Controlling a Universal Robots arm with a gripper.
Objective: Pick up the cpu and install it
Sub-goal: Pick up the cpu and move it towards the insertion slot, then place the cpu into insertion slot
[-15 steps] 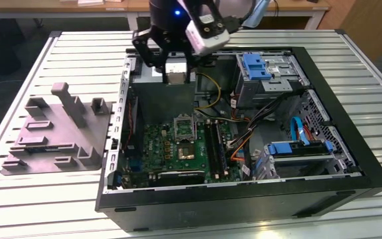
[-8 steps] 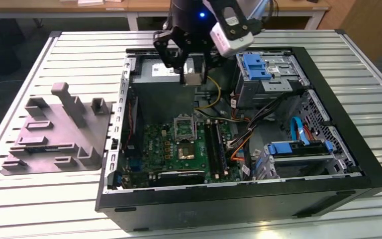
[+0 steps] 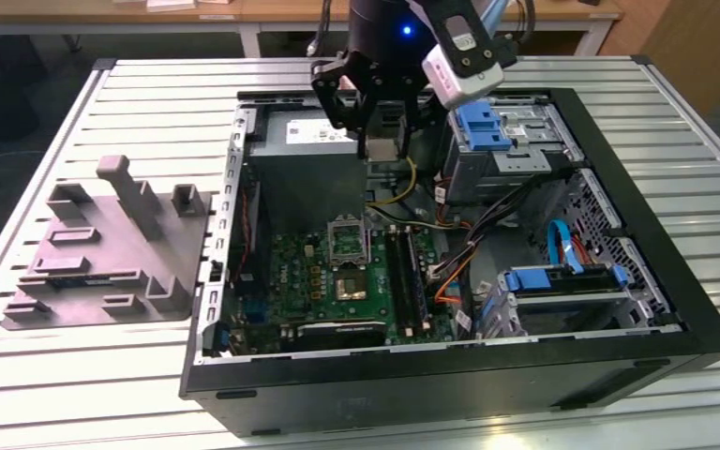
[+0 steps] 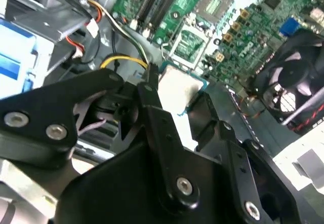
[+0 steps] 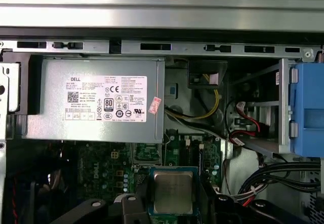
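Hand (image 5: 173,187) clamps cpu (image 5: 173,192); exterior view shows block (image 3: 104,248).

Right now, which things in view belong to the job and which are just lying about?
In the job: the cpu, held in the gripper; the motherboard socket.
Lying about: grey plastic block, power supply, case fan.
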